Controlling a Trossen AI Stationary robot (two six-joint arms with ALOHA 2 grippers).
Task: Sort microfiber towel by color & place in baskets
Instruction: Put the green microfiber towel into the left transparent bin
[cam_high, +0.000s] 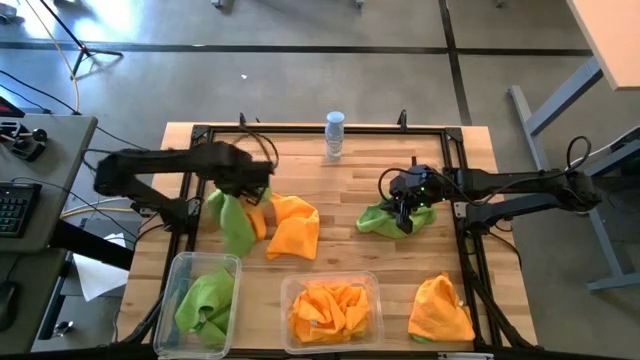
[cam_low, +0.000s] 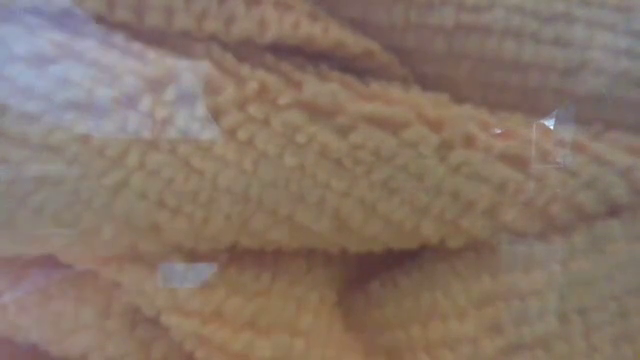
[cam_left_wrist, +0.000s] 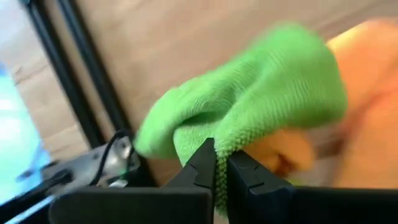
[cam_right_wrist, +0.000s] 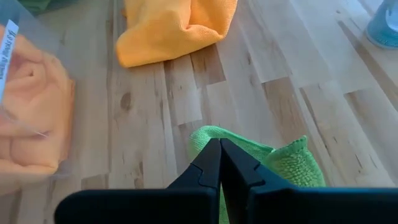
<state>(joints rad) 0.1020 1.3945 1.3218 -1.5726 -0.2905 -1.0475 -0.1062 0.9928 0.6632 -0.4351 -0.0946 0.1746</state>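
My left gripper (cam_high: 252, 190) hangs over the table's left middle, shut on a bright green microfiber towel (cam_high: 235, 222). Beside that towel an orange one (cam_high: 295, 228) lies on the wood. My right gripper (cam_high: 403, 212) is shut, with its tips over another green towel (cam_high: 378, 220) that lies at the right middle. At the near edge, the narrower basket (cam_high: 178, 270) holds green towels and the wider basket (cam_high: 372, 283) holds orange ones. The low view is filled with orange towel (cam_low: 320, 180). My left gripper pinches a bunched fold of the green towel (cam_left_wrist: 234, 144) between its two fingers. They come from above, pointing steeply down. The rest of the cloth (cam_left_wrist: 261, 93) hangs slack below the tips. My right gripper's shut tips (cam_right_wrist: 221, 144) stand at the green towel (cam_right_wrist: 286, 163); I cannot tell whether they touch it.
A small clear bottle (cam_high: 334, 135) stands at the far middle. One more orange towel (cam_high: 440, 310) lies at the near right corner. A black frame (cam_high: 300, 130) runs round the tabletop. Bare wood shows between the two arms.
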